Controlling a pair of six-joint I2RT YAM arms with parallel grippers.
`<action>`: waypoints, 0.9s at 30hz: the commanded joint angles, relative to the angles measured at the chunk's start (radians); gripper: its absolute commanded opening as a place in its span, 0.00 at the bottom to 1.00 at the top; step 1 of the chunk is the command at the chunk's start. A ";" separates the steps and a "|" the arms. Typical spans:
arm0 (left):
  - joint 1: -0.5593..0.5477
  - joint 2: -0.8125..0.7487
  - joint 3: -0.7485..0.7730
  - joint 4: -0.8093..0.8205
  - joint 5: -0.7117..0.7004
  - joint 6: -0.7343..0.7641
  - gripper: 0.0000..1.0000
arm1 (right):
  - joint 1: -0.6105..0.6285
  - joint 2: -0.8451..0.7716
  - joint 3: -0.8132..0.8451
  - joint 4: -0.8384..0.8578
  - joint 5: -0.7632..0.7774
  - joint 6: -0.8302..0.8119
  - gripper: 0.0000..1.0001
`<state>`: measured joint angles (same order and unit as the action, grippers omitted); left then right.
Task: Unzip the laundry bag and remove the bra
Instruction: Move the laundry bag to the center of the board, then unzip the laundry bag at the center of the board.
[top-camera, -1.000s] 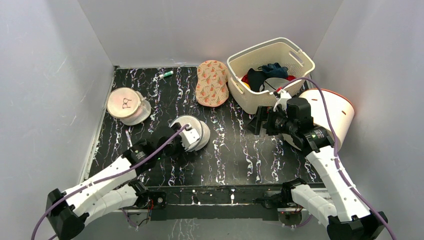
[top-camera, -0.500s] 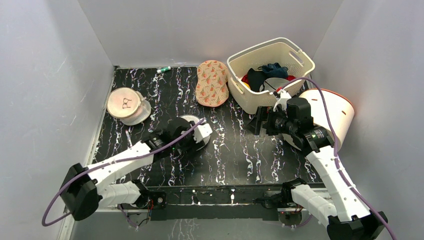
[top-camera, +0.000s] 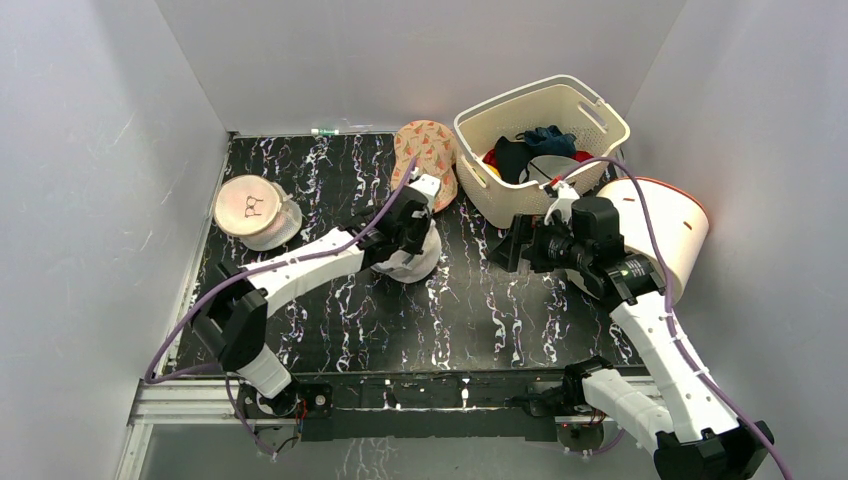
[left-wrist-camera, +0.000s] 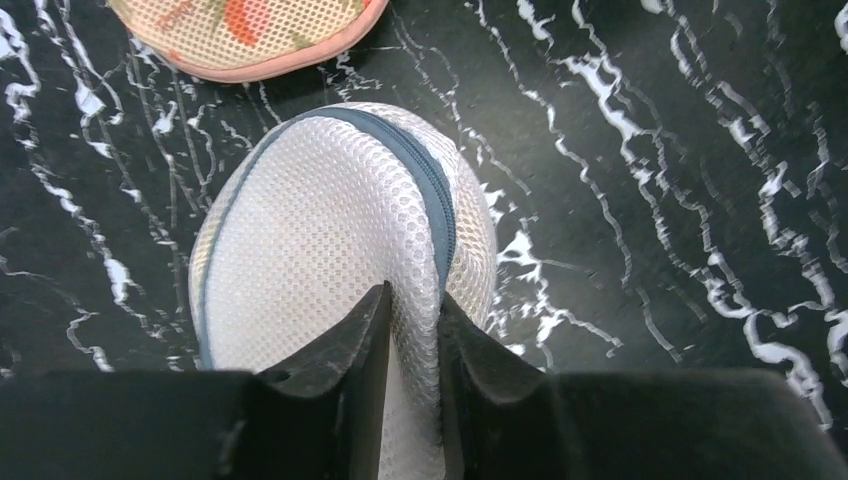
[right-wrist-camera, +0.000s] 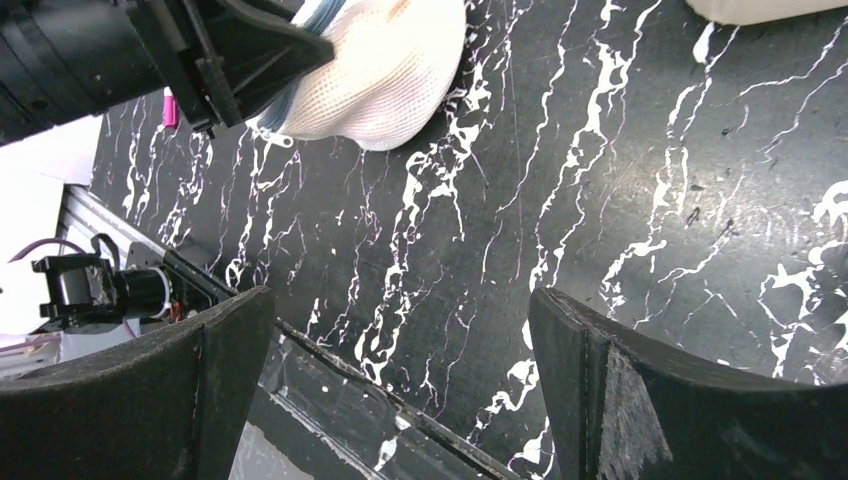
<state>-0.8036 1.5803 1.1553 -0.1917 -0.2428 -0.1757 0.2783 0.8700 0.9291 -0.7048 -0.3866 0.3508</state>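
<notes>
The laundry bag (left-wrist-camera: 320, 230), white mesh with a grey-blue zip band, lies on the black marbled table just left of centre (top-camera: 418, 262). My left gripper (left-wrist-camera: 412, 300) is shut on a pinched fold of its mesh near the zip band; from above it (top-camera: 400, 250) reaches over the bag from the left. The bag (right-wrist-camera: 385, 70) and the left gripper (right-wrist-camera: 250, 50) also show at the top of the right wrist view. My right gripper (right-wrist-camera: 398, 300) stands open and empty over the table right of centre (top-camera: 510, 245). The bra is hidden.
A second round white bag with a bra drawing (top-camera: 255, 210) sits at the left. A peach patterned mesh pouch (top-camera: 428, 160) lies at the back, beside a cream slotted basket (top-camera: 600, 130) of clothes. A white tub (top-camera: 675, 225) lies far right. A small pen (top-camera: 325, 131) rests by the back wall.
The left arm swung from the near left toward the centre and back, its jaws closing on the bag's mesh. The bag shifted slightly right. The right arm stayed still.
</notes>
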 joint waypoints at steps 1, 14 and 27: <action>0.000 0.015 0.086 -0.036 0.044 -0.116 0.32 | -0.005 -0.012 -0.020 0.069 -0.053 0.019 0.98; 0.055 -0.398 -0.232 0.066 0.176 0.296 0.98 | -0.001 0.008 -0.055 0.116 -0.133 -0.005 0.98; 0.060 -0.412 -0.493 0.272 0.518 0.657 0.77 | 0.068 0.035 -0.067 0.157 -0.150 -0.017 0.91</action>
<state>-0.7444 1.1503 0.6655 -0.0479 0.1558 0.4107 0.3138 0.9009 0.8703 -0.6369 -0.5282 0.3416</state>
